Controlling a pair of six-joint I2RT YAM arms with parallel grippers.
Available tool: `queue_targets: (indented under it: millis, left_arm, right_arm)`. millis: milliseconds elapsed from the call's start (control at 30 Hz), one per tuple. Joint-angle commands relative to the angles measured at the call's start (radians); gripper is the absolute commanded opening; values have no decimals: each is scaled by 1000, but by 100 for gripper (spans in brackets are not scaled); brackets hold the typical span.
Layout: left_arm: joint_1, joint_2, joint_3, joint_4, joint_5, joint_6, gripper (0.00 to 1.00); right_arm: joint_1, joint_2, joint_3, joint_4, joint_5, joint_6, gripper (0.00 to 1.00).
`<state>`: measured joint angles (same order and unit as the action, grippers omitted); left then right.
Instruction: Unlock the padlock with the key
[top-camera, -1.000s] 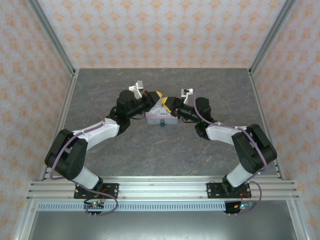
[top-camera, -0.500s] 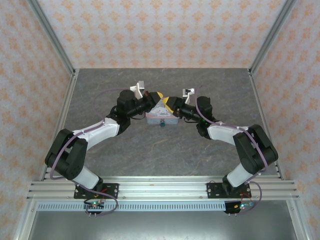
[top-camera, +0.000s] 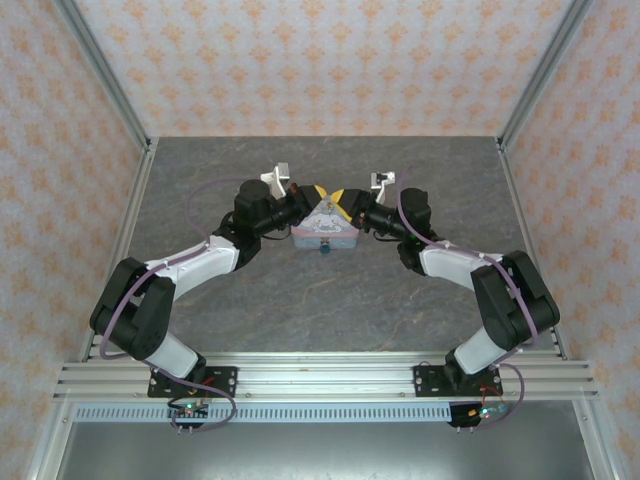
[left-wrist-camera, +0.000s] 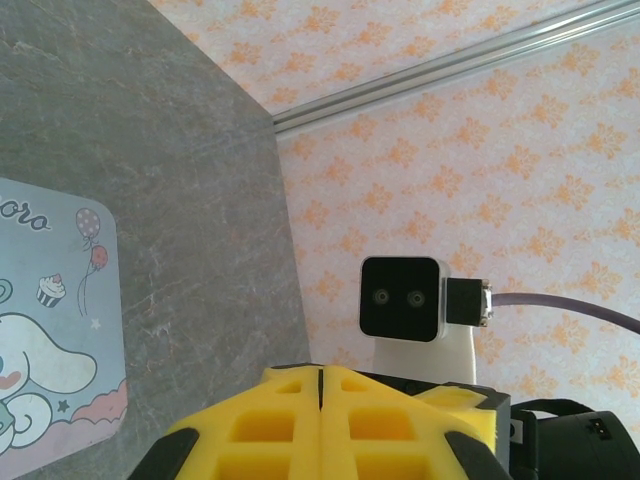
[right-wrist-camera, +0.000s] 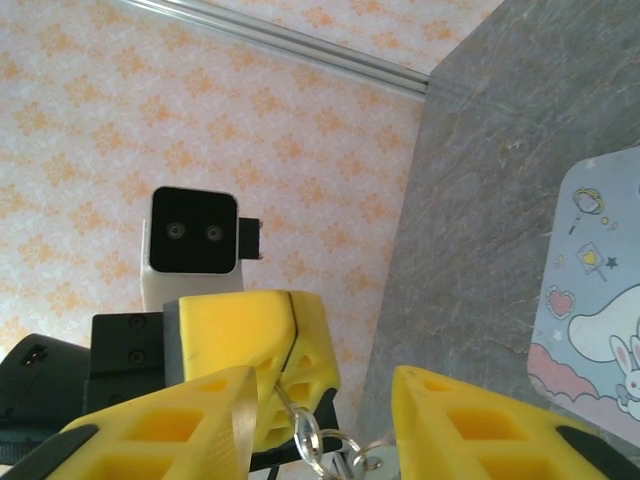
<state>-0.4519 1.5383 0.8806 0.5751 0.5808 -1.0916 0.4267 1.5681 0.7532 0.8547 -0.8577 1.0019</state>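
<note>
The small teal padlock (top-camera: 325, 250) hangs at the near side of the pale-blue cartoon tin box (top-camera: 322, 232). Above the box's far edge my two grippers meet tip to tip. My left gripper (top-camera: 314, 191) is shut, its yellow fingers (left-wrist-camera: 322, 400) pressed together. In the right wrist view the left gripper (right-wrist-camera: 290, 345) pinches a thin metal part of the key ring (right-wrist-camera: 322, 440), with a key (right-wrist-camera: 372, 462) dangling below. My right gripper (right-wrist-camera: 322, 390) is open and straddles the ring without touching it. In the top view the right gripper (top-camera: 344, 203) sits just right of the left one.
The grey stone-patterned table (top-camera: 300, 300) is walled by orange-patterned panels and aluminium posts (top-camera: 100, 70). The tin box's corner (left-wrist-camera: 50, 330) lies left of my left fingers, and its other corner (right-wrist-camera: 600, 330) lies right of my right fingers.
My right gripper has shifted slightly back and away from the left gripper, and its jaws have changed width a little. The left arm, box and padlock have stayed put.
</note>
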Motion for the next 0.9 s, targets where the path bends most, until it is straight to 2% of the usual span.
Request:
queue_targets:
  millis: [0,600,867]
  left_arm:
    - [-10,-20,12,-2,24,22,0]
    - [-10,-19,9,-7,25,27,0]
    - [-10,-23,3,-9,23,28,0]
  right_arm:
    - [10,11,38,61,-49,3,39]
    - [32,22,19,37,-34,-23,31]
    - [18,16,9,43,-24,-17,22]
